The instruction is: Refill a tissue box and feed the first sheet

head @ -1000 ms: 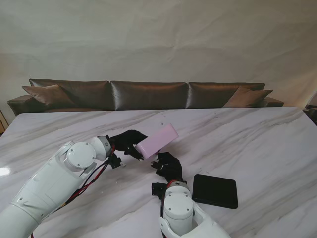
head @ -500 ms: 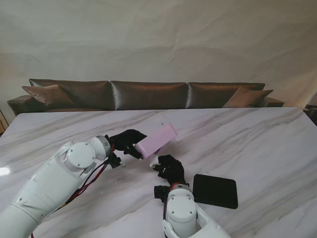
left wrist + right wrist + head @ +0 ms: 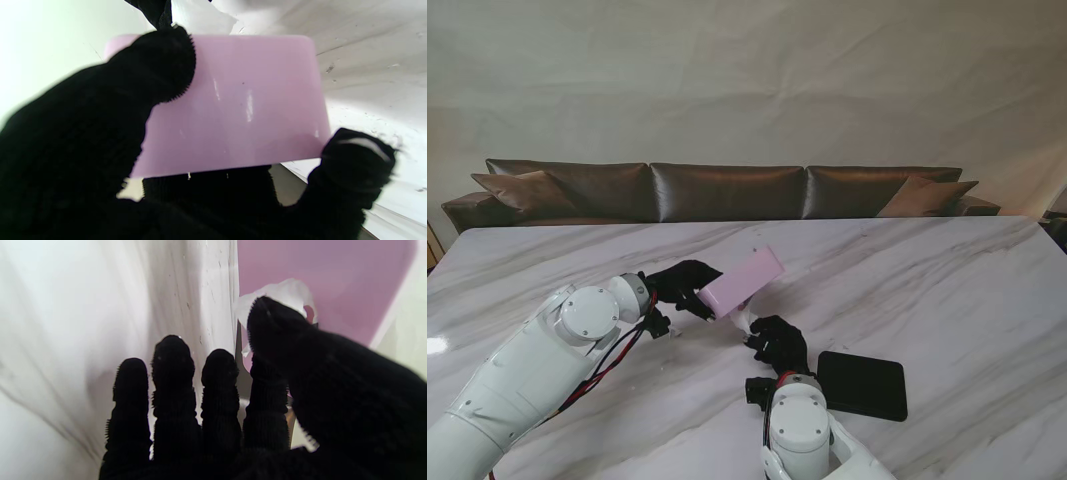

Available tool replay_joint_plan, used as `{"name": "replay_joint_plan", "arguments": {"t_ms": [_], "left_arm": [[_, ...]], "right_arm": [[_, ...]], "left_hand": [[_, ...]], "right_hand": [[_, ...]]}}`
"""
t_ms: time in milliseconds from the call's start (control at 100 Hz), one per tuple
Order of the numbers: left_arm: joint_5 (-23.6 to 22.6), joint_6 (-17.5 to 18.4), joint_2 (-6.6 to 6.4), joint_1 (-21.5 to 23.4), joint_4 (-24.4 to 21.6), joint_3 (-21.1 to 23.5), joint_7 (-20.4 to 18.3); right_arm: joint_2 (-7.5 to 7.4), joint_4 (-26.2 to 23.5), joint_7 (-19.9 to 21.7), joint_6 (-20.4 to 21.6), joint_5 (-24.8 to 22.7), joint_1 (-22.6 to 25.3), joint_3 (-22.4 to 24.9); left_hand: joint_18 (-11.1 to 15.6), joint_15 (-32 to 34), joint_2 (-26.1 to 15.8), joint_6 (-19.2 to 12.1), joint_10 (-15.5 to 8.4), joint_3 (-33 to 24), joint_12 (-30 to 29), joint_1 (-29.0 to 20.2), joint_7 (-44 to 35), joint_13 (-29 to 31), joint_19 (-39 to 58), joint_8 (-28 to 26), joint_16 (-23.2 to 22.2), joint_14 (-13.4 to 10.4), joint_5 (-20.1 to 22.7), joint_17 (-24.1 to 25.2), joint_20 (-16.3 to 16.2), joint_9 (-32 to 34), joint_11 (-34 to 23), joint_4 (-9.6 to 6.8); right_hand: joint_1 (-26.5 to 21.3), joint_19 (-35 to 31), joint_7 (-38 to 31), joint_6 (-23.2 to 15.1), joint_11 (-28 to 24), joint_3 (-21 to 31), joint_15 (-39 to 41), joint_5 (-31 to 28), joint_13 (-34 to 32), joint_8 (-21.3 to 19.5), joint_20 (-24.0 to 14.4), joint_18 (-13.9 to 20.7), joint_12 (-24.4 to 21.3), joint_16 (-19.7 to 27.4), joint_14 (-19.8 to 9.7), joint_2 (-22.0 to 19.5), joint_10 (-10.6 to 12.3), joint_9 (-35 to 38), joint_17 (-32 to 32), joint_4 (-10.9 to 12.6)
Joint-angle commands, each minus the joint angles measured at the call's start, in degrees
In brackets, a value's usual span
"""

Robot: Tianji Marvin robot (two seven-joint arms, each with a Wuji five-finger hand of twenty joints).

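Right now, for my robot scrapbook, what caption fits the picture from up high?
Left hand lifts a pink tissue box while the right hand pinches white tissue beneath it.

you see the box [image 3: 743, 282] held off the table [image 3: 947, 280], near its middle, tilted with its far end higher. the left hand [image 3: 684, 286] sits at the box's left, nearer end, fingers wrapped around it. the right hand [image 3: 777, 342] lies just nearer to you than the box and slightly right. a sheet [image 3: 740, 319] hangs from the box's underside between box and right hand, touching the thumb [image 3: 277, 330]. a black pad [image 3: 861, 385] lies flat on the table right of the right hand. a sofa [image 3: 727, 190] stands behind the table's far edge.
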State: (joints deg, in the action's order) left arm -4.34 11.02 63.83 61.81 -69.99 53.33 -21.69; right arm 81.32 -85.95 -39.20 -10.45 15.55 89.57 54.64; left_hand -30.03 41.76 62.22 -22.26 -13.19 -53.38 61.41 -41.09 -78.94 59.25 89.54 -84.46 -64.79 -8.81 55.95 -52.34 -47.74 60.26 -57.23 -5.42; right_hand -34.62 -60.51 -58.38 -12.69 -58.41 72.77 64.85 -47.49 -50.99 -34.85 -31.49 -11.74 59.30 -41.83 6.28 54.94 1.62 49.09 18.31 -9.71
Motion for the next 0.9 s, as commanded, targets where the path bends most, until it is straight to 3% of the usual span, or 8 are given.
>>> {"name": "replay_joint_plan", "arguments": {"t_ms": [0, 420, 470, 490, 530, 590, 720, 890], "left_arm": [[-0.12, -0.23, -0.10, 0.15, -0.62, 0.43, -0.62], [-0.96, -0.21, -0.49, 1.10, -1.79, 1.51, -0.79], [-1.04, -0.18, -0.56, 1.17, -1.94, 1.58, -0.92], [-1.07, -0.17, -0.59, 1.20, -2.00, 1.60, -0.96], [-1.13, -0.16, -0.62, 1.23, -2.08, 1.63, -1.02], [-1.11, -0.14, -0.64, 1.27, -2.21, 1.67, -1.06], [-0.64, 0.07, -0.60, 1.33, -2.40, 1.61, -1.14], [-0.17, 0.60, -0.68, 1.68, -2.99, 1.45, -1.36]], "right_arm": [[-0.09, -1.15, 0.45, -0.48, -0.38, 0.80, 0.20], [-0.61, -4.74, -0.07, -3.90, -3.75, 2.72, 1.45], [-0.76, -5.51, 0.25, -4.44, -3.51, 3.07, 1.66], [-0.87, -5.91, 0.61, -4.99, -3.37, 3.26, 1.78], [-1.03, -6.50, 1.32, -6.06, -3.33, 3.55, 1.90], [-0.86, -6.53, 1.22, -7.54, -4.04, 3.49, 1.68], [-0.42, -4.30, 1.13, -8.95, -6.07, 1.85, 0.74], [-0.16, -1.78, 2.24, -9.59, -6.76, -0.64, -0.34]], "left_hand": [[27.74, 42.42, -17.02, -1.45, 5.02, -15.40, 3.78, -5.26, -2.34, 12.49, 16.79, -0.45, -5.88, 3.80, 1.36, 1.12, 0.57, 10.39, -19.85, -9.93], [27.74, 42.42, -17.02, -1.45, 4.94, -15.44, 3.76, -5.21, -2.34, 12.49, 16.79, -0.45, -5.88, 3.80, 1.36, 1.12, 0.56, 10.42, -19.83, -9.94], [27.74, 42.42, -17.05, -1.45, 4.94, -15.45, 3.76, -5.25, -2.34, 12.49, 16.79, -0.45, -5.88, 3.80, 1.36, 1.12, 0.56, 10.42, -19.83, -9.95], [27.74, 42.42, -17.05, -1.45, 4.94, -15.45, 3.76, -5.22, -2.34, 12.49, 16.79, -0.45, -5.88, 3.80, 1.36, 1.12, 0.56, 10.42, -19.83, -9.94], [27.74, 42.42, -17.06, -1.45, 4.94, -15.45, 3.76, -5.21, -2.34, 12.49, 16.79, -0.45, -5.88, 3.80, 1.36, 1.12, 0.56, 10.42, -19.83, -9.95], [27.74, 42.42, -17.06, -1.45, 4.94, -15.43, 3.77, -5.20, -2.34, 12.49, 16.79, -0.45, -5.88, 3.80, 1.36, 1.12, 0.56, 10.42, -19.83, -9.94], [27.77, 42.42, -17.01, -1.45, 4.90, -15.45, 3.76, -5.17, -2.34, 12.49, 16.78, -0.45, -5.88, 3.80, 1.36, 1.00, 0.60, 10.44, -19.82, -9.94], [27.86, 42.42, -16.98, -1.50, 4.89, -15.46, 3.75, -5.13, -2.30, 12.49, 16.75, -0.46, -5.88, 3.80, 1.31, 0.91, 0.70, 10.45, -19.80, -9.92]], "right_hand": [[-0.39, -1.63, -2.02, -0.08, -1.51, 1.60, 1.19, -2.17, -1.51, -1.34, -0.34, -0.85, 1.34, -0.12, -0.22, 1.59, 0.20, 1.04, -0.22, 0.58], [1.54, -1.28, -0.88, -1.59, -0.22, -0.15, 0.21, -0.73, -1.01, -1.01, -0.29, -0.67, 0.81, 0.15, -0.38, -0.32, 1.09, 0.65, -0.37, 1.60], [5.80, -0.62, 2.52, 1.06, 2.09, -5.15, -1.05, 3.81, 0.20, 1.58, -0.21, -0.69, -1.51, 0.28, 0.34, -1.71, 0.26, -0.65, -1.16, 1.02], [8.86, -0.39, 6.50, 3.83, 2.23, -7.76, -1.38, 4.07, 0.61, 1.42, -0.37, -0.75, -3.42, 0.12, 0.55, -4.33, 0.08, -1.25, -1.35, 1.85], [13.41, -0.30, 14.69, 8.26, 2.25, -11.64, -1.56, 4.12, 1.10, -0.04, -0.67, -0.75, -4.63, -0.10, 0.80, -9.04, -0.23, -1.84, -1.40, 5.97], [16.05, -0.43, 22.75, 12.12, 2.34, -14.65, -1.37, 7.41, 1.58, 2.31, -0.96, -0.81, -4.82, -0.33, 1.20, -9.39, -0.75, -2.70, -1.34, 5.83], [18.44, -0.91, 27.31, 14.53, 2.03, -16.53, -0.89, 10.83, 2.00, 5.04, -1.25, -0.69, -4.51, -0.58, 1.34, -9.43, -1.08, -4.18, -1.11, 5.09], [17.34, -1.29, 29.29, 15.24, 1.70, -16.73, -0.47, 11.55, 2.06, 6.84, -1.34, -0.59, -4.41, -0.67, 1.33, -9.80, -1.28, -4.61, -1.05, 5.39]]}}
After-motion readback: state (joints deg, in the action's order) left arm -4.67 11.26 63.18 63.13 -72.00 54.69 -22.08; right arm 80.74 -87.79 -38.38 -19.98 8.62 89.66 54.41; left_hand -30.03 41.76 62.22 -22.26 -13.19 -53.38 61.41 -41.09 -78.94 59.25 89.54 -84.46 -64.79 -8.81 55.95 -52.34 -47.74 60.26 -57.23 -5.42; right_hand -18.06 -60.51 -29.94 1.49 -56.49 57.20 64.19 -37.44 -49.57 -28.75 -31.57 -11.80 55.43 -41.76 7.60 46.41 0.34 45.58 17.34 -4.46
